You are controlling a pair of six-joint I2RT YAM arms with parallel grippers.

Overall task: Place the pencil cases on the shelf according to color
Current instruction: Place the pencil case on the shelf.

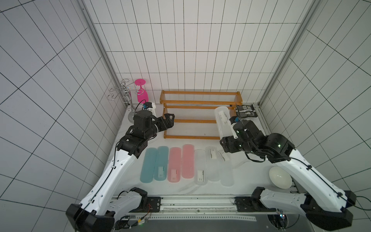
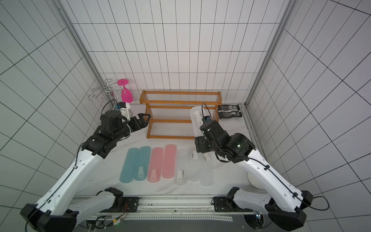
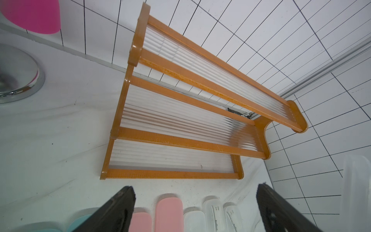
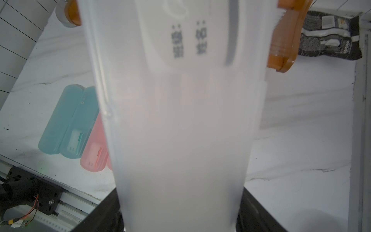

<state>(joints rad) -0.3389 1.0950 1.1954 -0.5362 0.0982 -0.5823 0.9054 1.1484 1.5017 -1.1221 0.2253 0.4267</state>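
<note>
Seven pencil cases [image 1: 188, 160] lie before the shelf [image 1: 192, 137], a clear case [image 1: 221, 120] perhaps above.

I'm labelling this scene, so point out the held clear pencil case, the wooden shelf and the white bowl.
held clear pencil case [image 1: 222, 123]: in a top view, mid-body.
wooden shelf [image 1: 192, 137]: in a top view, front bottom rail.
white bowl [image 1: 280, 177]: in a top view, its middle.

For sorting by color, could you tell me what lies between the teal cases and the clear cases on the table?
The two pink cases, side by side, in both top views.
</note>
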